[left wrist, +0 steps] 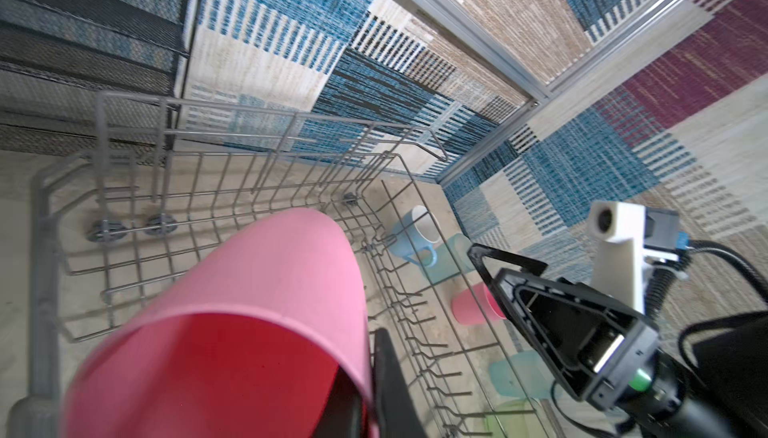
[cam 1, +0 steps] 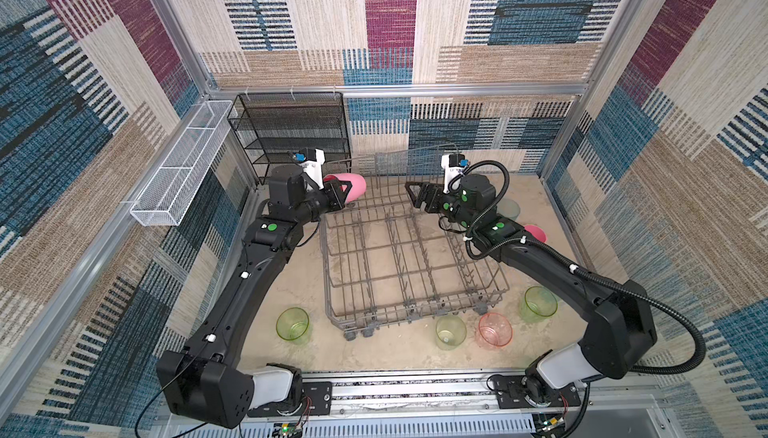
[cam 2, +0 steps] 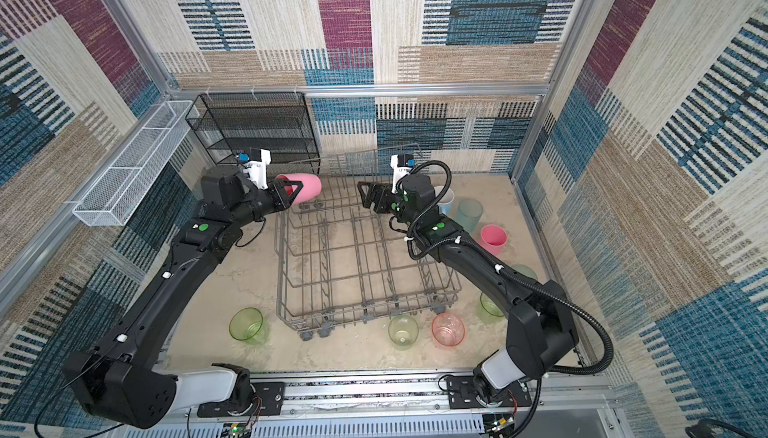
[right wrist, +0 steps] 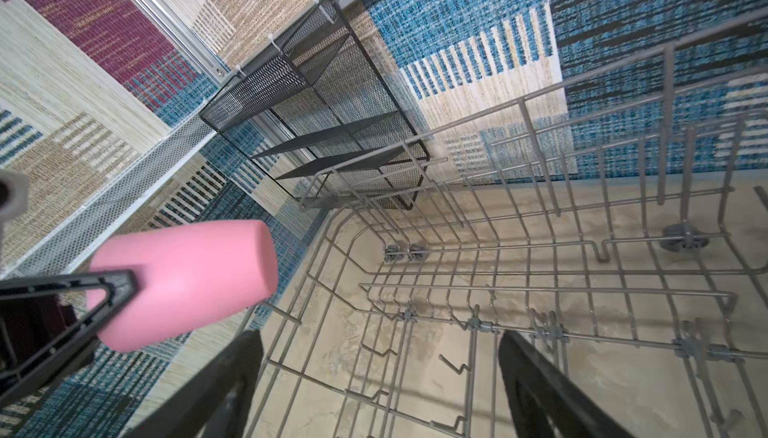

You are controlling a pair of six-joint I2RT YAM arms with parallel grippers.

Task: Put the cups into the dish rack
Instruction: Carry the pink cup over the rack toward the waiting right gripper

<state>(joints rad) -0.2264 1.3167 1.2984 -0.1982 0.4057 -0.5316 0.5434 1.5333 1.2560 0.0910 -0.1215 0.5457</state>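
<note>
Clamping pink cup [cam 1: 354, 187] near its rim w/ L gripper [cam 1: 340, 191], jaws squeezed onto the wall. Holding it sideways in the air, base pointing right, over far-left corner of dish rack [cam 1: 415, 308]. Holding R gripper [cam 1: 412, 197] w/ jaws wide apart, nothing btwn, touching nothing, above rack's far-right part, facing the cup.

Showing in L wrist view: cup's red inside, one finger [left wrist: 390, 377] outside the wall, dark shape of the other in the mouth. Showing in R wrist view only: rack floor & tines through the gap btwn black fingers [right wrist: 232, 377].

Showing in a top view & L wrist view, hidden by R arm elsewhere: light-blue mug [cam 2: 446, 199], on table [cam 1: 291, 273] right of rack's far end, beside teal cup [cam 2: 470, 213] & second pink cup [cam 2: 493, 238].

Standing along rack's near side, left to right: green cup [cam 1: 293, 323], yellow-green cup [cam 1: 449, 332], pink-orange cup [cam 1: 494, 330].
</note>
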